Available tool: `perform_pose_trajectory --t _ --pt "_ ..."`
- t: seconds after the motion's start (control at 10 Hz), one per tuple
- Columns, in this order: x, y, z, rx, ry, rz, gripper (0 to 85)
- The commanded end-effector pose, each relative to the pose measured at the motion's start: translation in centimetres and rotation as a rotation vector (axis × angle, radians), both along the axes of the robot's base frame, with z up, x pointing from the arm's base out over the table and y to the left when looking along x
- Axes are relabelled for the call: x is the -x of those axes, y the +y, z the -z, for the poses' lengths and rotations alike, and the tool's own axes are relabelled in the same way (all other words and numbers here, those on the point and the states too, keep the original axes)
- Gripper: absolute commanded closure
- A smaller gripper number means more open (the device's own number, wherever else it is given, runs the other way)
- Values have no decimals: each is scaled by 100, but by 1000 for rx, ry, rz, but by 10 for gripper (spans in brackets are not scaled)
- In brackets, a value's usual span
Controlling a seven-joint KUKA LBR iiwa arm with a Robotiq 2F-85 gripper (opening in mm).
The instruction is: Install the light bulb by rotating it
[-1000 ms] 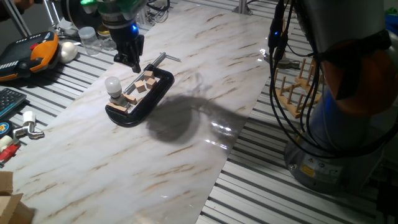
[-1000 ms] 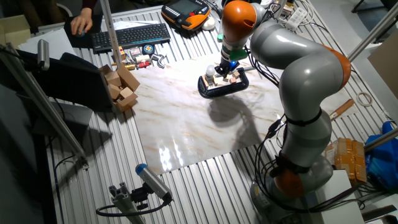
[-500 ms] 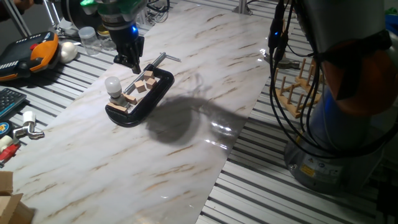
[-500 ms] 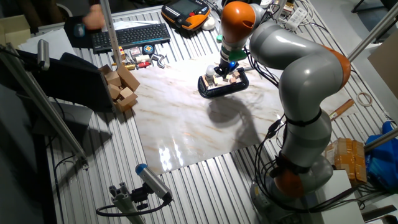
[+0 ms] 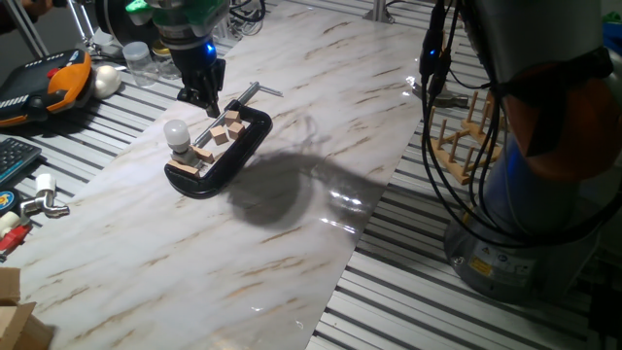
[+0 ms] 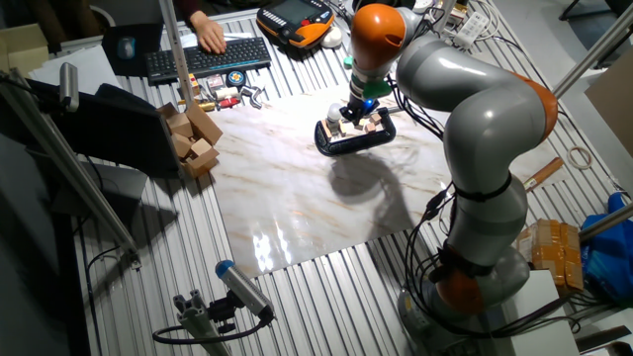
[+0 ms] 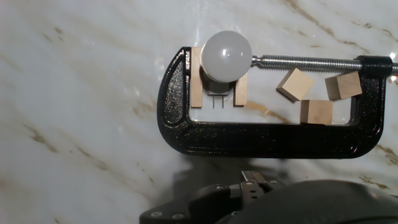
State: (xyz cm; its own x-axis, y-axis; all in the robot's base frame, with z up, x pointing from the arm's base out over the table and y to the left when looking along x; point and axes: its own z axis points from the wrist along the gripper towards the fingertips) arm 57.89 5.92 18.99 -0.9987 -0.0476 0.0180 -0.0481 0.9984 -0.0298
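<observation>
while the light bulb (image 5: pixel 175 132) has not moved since the earlier frames, the gripper (image 5: pixel 205 97) has kept its height and drifted slightly away from the c-clamp (image 5: pixel 222 156). bulb stands upright, long axis vertical, globe up, grey base down between two flat wood pieces at the closed end of the c-clamp; hand view looks straight down on the globe (image 7: pixel 226 55). clamp screw (image 7: pixel 308 61) tip is touching or just beside the bulb side, cannot tell which. three small wooden blocks (image 7: pixel 318 94) lie loose inside the c-clamp frame, between the bulb and the screw end. gripper hangs above the screw end of the c-clamp, apart from the bulb, holding nothing; how far its fingers are spread cannot be told. c-clamp lies flat on the marble board (image 5: pixel 292 243). beyond the board from the c-clamp, a hand (image 6: pixel 210 38) on a keyboard (image 6: pixel 210 57), not there 0.5 s ago.
</observation>
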Motion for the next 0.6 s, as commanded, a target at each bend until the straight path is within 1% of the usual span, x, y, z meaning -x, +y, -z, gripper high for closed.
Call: perform_pose_trajectory --t 0.0,0.5 --pt "-3 1 2 2 0 0 850" --pt "2 20 7 3 0 3 850"
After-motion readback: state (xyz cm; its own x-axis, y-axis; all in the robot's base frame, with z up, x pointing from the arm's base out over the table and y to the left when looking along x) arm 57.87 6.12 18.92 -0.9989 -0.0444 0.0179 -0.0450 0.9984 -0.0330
